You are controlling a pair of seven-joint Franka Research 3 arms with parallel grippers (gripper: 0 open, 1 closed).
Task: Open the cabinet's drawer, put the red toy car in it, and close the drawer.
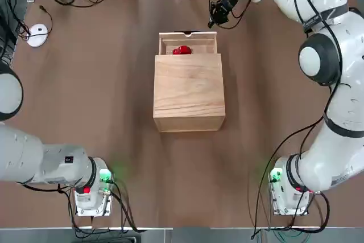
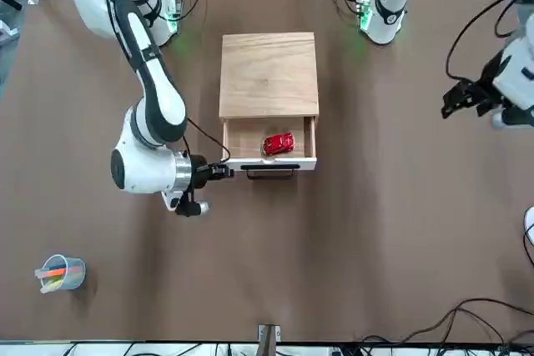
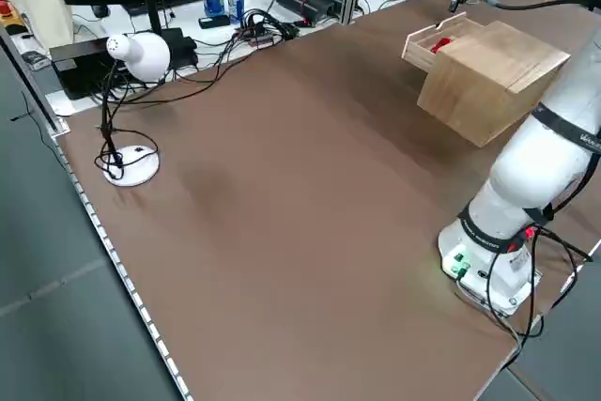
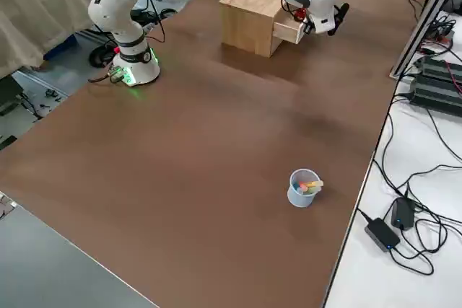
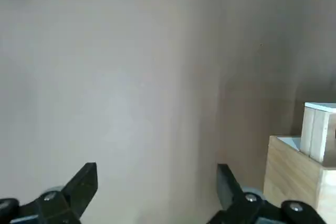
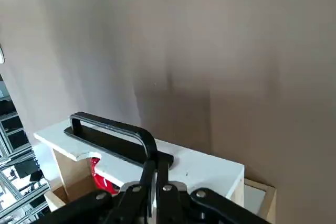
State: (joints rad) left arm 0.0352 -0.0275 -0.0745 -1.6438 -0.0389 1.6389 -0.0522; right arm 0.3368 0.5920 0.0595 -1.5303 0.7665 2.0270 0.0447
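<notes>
The cabinet (image 1: 189,89) stands mid-table with its drawer (image 1: 187,36) pulled out on the far side. The red toy car (image 1: 182,50) lies inside the drawer, also seen from the front as the red toy car (image 2: 279,143). My right gripper (image 2: 224,171) is closed on the drawer's dark handle. It sits at the drawer's front panel, at one end of the dark handle (image 6: 107,134). In the right wrist view, my right gripper (image 6: 156,170) has its fingers closed on the handle. My left gripper (image 2: 457,99) hangs open off to the robot's left, well away from the cabinet.
A white camera on a round stand sits at the far left of the table. A small cup of coloured pens (image 2: 60,273) stands at the far right corner. Cables and equipment run along the far edge.
</notes>
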